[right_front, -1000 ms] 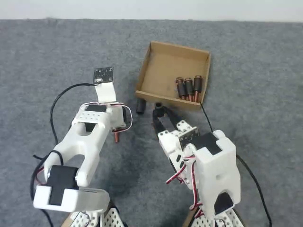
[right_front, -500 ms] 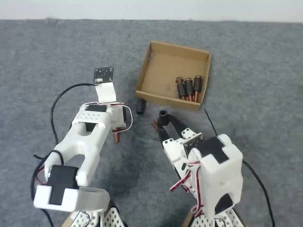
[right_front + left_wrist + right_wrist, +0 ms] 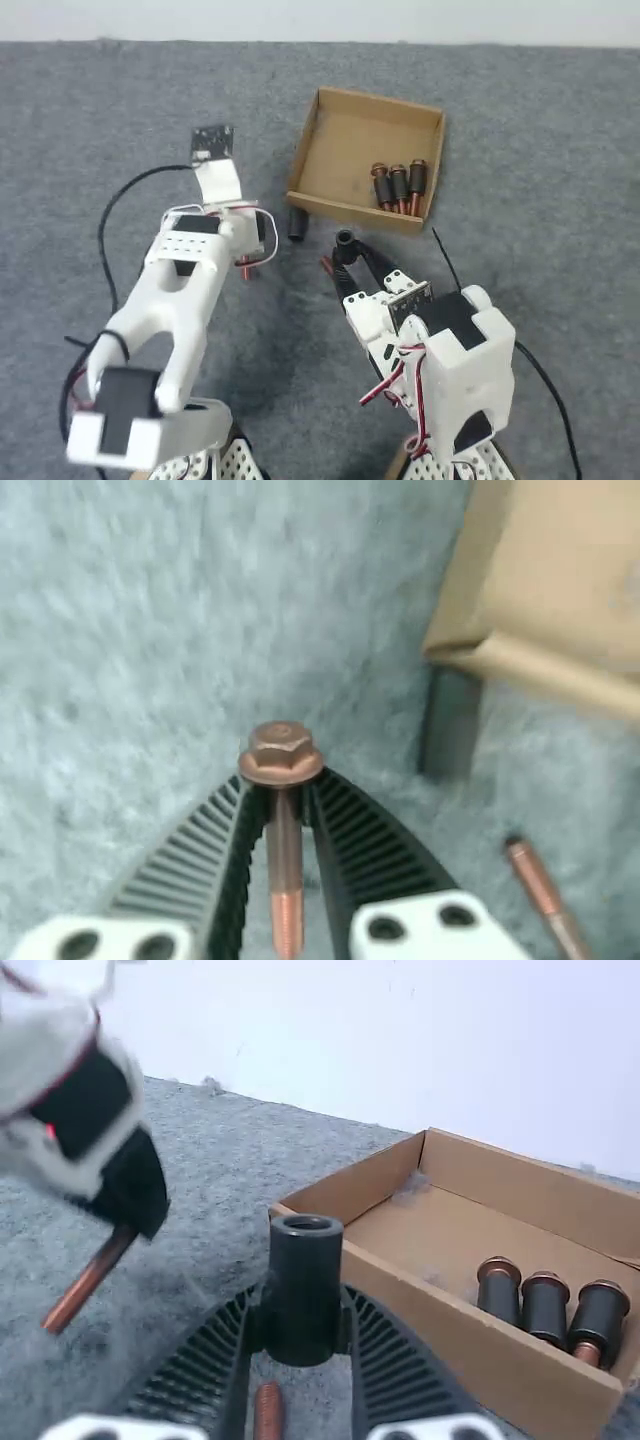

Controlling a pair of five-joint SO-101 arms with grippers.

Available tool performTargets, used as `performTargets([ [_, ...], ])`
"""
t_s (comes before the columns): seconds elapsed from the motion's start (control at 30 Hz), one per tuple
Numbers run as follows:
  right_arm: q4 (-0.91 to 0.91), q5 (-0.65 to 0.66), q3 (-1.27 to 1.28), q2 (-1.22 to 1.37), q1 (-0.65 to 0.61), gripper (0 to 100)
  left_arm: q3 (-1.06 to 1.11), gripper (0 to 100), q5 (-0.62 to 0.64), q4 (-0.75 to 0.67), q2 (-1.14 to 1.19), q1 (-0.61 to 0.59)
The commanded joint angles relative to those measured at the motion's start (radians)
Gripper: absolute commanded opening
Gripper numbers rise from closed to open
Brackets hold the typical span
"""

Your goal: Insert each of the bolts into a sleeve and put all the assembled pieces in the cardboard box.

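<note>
Nearest, a bolt (image 3: 284,852) is pinched below its head by the left gripper (image 3: 281,792), and an upright sleeve (image 3: 303,1275) is clamped in the right gripper (image 3: 303,1312). Beyond, a loose bolt (image 3: 538,885) is seen on the carpet (image 3: 100,120). A second sleeve (image 3: 296,224) is laid seemingly against the cardboard box (image 3: 330,120), in which three assembled pieces (image 3: 398,187) are kept.

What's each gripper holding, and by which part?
Left gripper grips a bolt by its shank under the head; right gripper grips a sleeve by its lower body.

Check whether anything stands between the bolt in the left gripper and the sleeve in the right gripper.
A loose bolt does: it lies on the carpet between the bolt and the sleeve. A spare sleeve lies on the carpet beside the cardboard box.
</note>
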Motion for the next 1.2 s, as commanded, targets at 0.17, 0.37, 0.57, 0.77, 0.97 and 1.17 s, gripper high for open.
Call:
performTargets([
  [0.17,-0.015,0.015,0.021,-0.033,-0.002,0.7,-0.048,1,0.009,-0.032,-0.42,0.002],
  [0.37,-0.015,0.017,0.021,-0.033,-0.012,0.7,-0.03,1,0.009,-0.112,-0.623,0.002],
  [0.57,-0.015,0.018,0.021,-0.033,-0.027,0.7,0.09,1,0.008,-0.336,-0.772,0.003],
  [0.77,-0.016,0.018,0.025,-0.041,-0.03,0.7,0.266,1,0.008,-0.509,-0.887,0.075],
  [0.97,-0.019,0.02,0.021,-0.041,-0.03,0.7,0.394,1,0.009,-0.523,-1.019,0.298],
  [1.17,-0.022,0.02,0.021,-0.042,-0.03,0.7,0.407,1,0.009,-0.52,-1.048,0.427],
])
